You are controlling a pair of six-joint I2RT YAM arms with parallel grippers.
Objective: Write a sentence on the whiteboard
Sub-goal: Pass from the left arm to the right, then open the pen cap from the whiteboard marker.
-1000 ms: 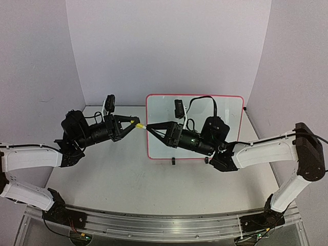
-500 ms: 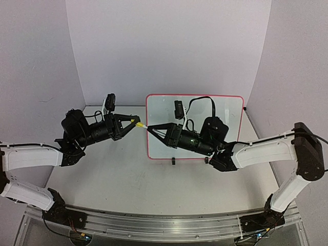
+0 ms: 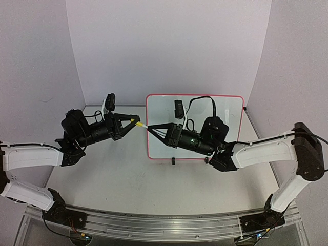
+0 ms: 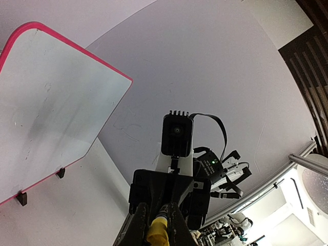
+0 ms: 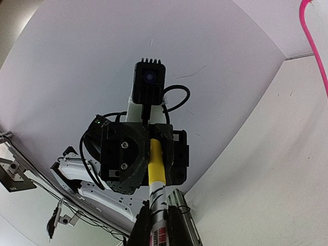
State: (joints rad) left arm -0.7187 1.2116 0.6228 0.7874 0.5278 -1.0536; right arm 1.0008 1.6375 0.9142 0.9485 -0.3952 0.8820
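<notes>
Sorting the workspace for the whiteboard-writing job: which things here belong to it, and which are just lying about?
Job: whiteboard; marker, clamped by left fingers and right fingers.
Not the job: table; metal rail at its near edge.

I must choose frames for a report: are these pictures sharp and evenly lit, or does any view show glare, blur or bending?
Top external: soft, even light, sharp, no glare on the whiteboard, shadows faint. Left wrist: strong wide-angle bending of straight lines; the marker close to the lens is slightly soft. Right wrist: the same bending; the marker's label is blurred and hard to read.
</notes>
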